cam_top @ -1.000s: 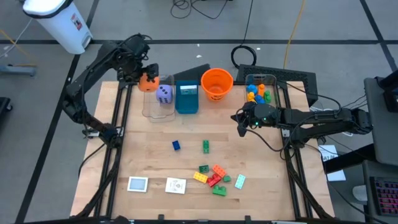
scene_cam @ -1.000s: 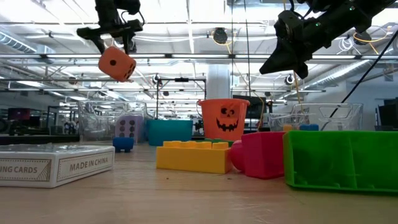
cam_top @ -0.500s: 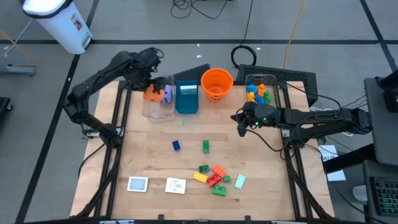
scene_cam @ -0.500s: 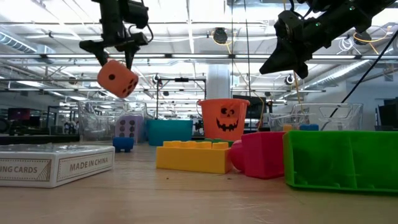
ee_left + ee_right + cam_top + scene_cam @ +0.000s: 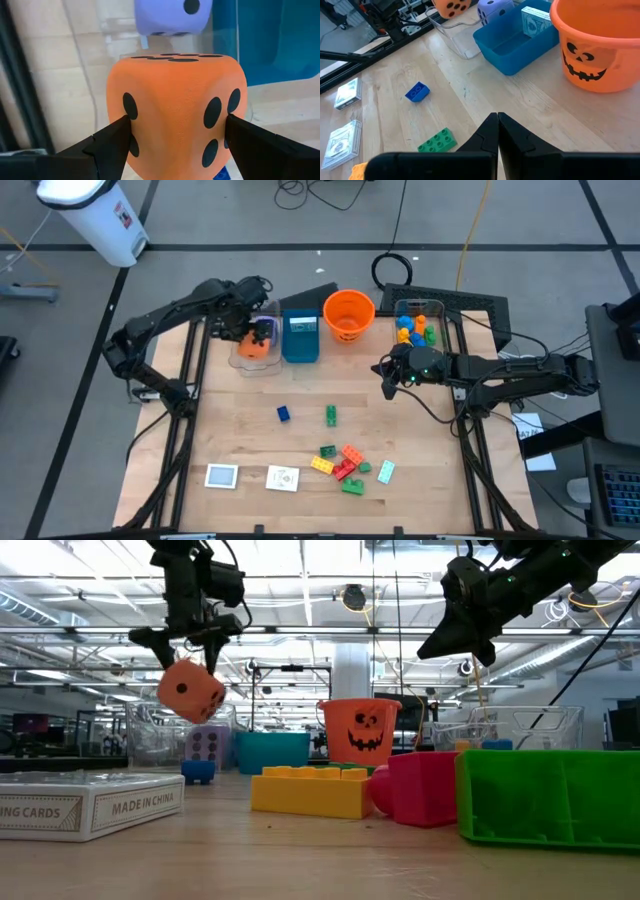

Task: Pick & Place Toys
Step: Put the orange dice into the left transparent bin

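Now the left gripper (image 5: 187, 638), holding the orange die (image 5: 190, 691), has moved over the clear bin (image 5: 250, 357), ready to drop it.

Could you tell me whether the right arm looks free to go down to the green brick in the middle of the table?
Probably yes: the right claw hangs shut beside the green brick, which lies alone on bare wood.

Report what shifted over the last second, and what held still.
The left gripper, shut on the large orange foam die, carried it from near the table's back edge in over the clear plastic bin and lower, next to the purple die inside. The grip did not change. The right gripper stayed shut and parked above the table, and the loose plastic bricks and white card boxes stayed put.
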`<state>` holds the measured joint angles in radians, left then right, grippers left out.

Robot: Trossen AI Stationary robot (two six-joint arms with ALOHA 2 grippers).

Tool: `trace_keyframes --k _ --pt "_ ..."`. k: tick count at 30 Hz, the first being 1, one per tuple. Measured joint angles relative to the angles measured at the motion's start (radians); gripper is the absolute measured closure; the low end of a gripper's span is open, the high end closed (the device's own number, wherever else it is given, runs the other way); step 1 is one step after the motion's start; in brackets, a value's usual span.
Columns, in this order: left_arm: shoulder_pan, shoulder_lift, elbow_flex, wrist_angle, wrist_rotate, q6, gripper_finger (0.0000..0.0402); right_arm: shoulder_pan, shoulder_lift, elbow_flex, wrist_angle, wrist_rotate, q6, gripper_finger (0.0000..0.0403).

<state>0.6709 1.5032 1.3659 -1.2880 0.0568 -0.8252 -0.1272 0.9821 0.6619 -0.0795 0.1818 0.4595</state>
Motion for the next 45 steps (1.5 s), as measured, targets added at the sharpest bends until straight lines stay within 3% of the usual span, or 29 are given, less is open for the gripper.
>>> trace_keyframes --k 9,45 --pt "-0.012 0.0 -0.108 0.203 0.12 -0.033 0.0099 0.0 0.0 0.0 0.0 0.0 0.012 0.0403" --pt "0.072 0.0 -0.339 0.461 0.13 -0.096 0.0099 0.0 0.0 0.0 -0.009 0.0 -0.003 0.0403"
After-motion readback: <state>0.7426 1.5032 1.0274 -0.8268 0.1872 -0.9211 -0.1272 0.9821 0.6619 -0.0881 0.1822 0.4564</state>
